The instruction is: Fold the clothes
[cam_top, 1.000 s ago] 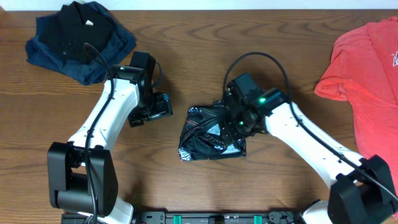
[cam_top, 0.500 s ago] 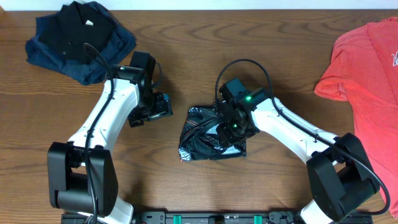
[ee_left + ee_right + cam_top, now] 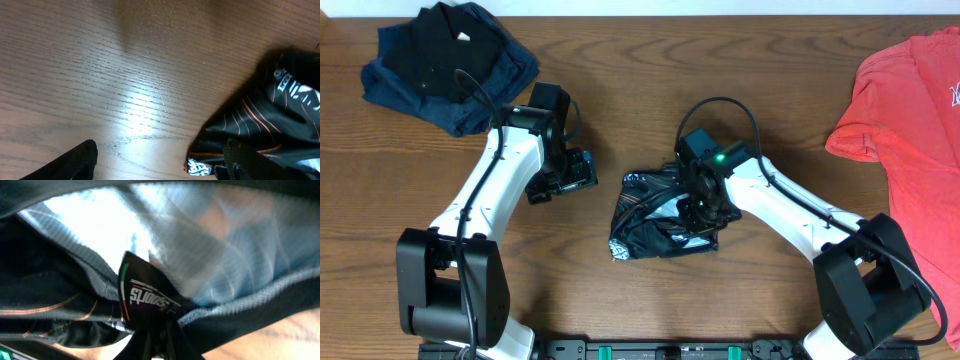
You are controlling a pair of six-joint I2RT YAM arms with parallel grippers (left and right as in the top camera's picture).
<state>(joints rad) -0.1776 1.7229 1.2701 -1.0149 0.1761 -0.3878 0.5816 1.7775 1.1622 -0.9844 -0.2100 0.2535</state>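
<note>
From overhead we see a brown wooden table (image 3: 620, 60) with two white robot arms reaching in from its near edge. Only this view shows the other clothing: one coral-red T-shirt (image 3: 910, 120) spread at the right edge, and one heap of dark garments (image 3: 445, 60), black on top of navy, at the far left corner

One shiny black jersey (image 3: 655, 215) lies crumpled in the middle of the table, between the two arms. The right gripper (image 3: 700, 205) is down on the jersey's right part, touching it. The left gripper (image 3: 575, 172) sits just beside the jersey's left side, apart from it

The left wrist view adds what overhead cannot: bare wood grain with a patch of glare, and the jersey (image 3: 270, 115) at the right, with thin orange lines and white logos. The left gripper (image 3: 160, 147) is spread wide, its two dark fingers (image 3: 70, 160) at the bottom edge with table and the jersey's edge between them

The right wrist view is filled by the jersey (image 3: 210, 245), here showing its pale grey inside close up. A small black fold with a white "sports" logo narrows to the bottom edge, where the right gripper (image 3: 152, 347) is pressed together, pinching it

We count two arms, two grippers, one jersey, one T-shirt, one dark heap
</note>
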